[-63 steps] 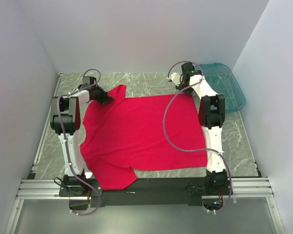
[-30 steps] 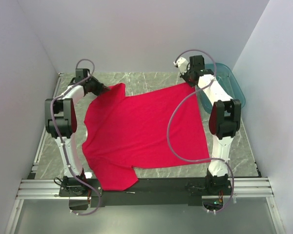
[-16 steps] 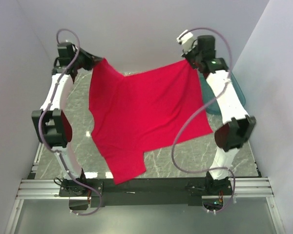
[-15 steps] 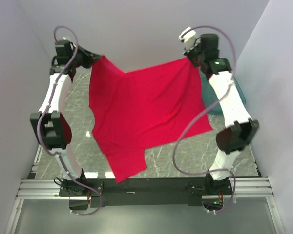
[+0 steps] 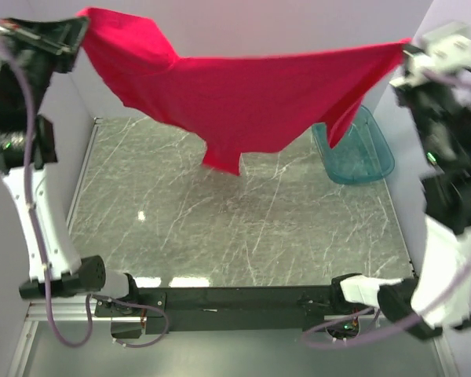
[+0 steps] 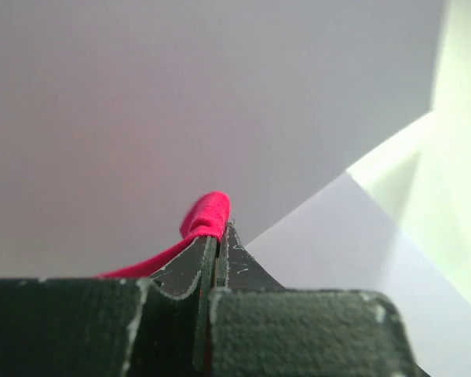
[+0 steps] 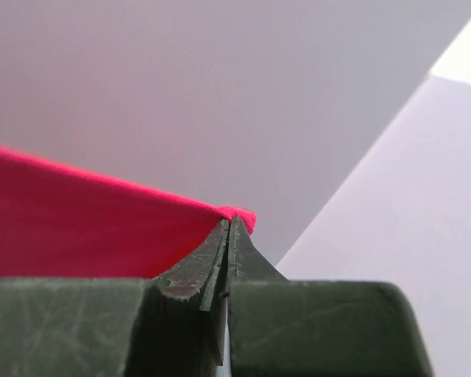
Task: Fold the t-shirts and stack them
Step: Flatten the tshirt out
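You hold the t-shirt [image 5: 243, 106] spread above the bench [image 5: 235, 228], left tool [image 5: 80, 25] and right tool [image 5: 405, 50] pinched shut on it; lower it flat next.

Bright, even, diffuse light fills the top view, with only small glare spots on the marble table [image 5: 141, 214] at its near left. In the wrist views the close-up fingers [image 6: 184, 271] look soft, and the left wrist view's upper right corner glows paler.

The t-shirt [image 5: 243, 102] is plain bright red all over. The bench [image 5: 243, 228] is grey-green marble with thin white veins. The basin [image 5: 369, 161] is translucent teal. The walls [image 5: 259, 27] are pale lilac-white.
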Available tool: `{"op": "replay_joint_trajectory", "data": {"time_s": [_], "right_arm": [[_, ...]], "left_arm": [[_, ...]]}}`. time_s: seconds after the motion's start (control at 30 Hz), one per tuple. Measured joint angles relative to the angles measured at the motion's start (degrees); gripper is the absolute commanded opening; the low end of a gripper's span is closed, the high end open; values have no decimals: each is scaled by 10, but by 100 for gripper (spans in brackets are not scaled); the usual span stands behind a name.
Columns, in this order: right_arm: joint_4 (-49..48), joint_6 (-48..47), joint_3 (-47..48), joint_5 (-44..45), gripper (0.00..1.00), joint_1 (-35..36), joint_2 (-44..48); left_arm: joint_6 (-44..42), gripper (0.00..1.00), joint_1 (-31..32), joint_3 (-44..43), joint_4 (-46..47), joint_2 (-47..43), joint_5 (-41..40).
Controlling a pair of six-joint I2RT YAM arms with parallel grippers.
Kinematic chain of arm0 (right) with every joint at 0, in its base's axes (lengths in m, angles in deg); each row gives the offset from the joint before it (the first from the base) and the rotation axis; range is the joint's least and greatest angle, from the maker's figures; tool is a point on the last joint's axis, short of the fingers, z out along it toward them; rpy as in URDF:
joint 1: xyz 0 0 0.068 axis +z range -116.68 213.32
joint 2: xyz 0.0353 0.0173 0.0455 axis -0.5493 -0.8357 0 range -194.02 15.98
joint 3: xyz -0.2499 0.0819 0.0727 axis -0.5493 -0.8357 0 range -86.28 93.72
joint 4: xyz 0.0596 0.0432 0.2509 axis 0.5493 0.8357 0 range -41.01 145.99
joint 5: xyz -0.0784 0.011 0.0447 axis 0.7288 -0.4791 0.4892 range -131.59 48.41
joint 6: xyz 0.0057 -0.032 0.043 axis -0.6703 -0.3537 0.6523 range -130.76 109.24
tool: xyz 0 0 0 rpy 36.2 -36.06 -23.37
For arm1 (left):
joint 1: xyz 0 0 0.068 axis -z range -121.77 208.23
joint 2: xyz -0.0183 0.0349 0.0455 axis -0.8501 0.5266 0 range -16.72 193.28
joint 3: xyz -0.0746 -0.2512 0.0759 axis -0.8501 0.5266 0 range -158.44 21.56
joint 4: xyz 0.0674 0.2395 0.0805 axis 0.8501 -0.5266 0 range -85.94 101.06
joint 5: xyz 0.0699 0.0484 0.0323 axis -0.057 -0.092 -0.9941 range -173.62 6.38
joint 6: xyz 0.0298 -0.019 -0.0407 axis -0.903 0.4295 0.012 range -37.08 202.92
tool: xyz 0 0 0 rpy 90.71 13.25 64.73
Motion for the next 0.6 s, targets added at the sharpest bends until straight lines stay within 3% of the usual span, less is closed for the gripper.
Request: {"op": "replay_joint_trajectory", "data": {"time_s": [0.27, 0.47, 0.6], "right_arm": [[-33, -2, 10, 0, 0, 1, 123], [-57, -4, 4, 1, 0, 1, 154], [-63, -3, -51, -9, 0, 1, 158]], "left_arm": [[41, 1, -11, -11, 24, -105, -18], [39, 1, -11, -21, 23, -146, -54], [34, 1, -11, -11, 26, -152, -67]]}}
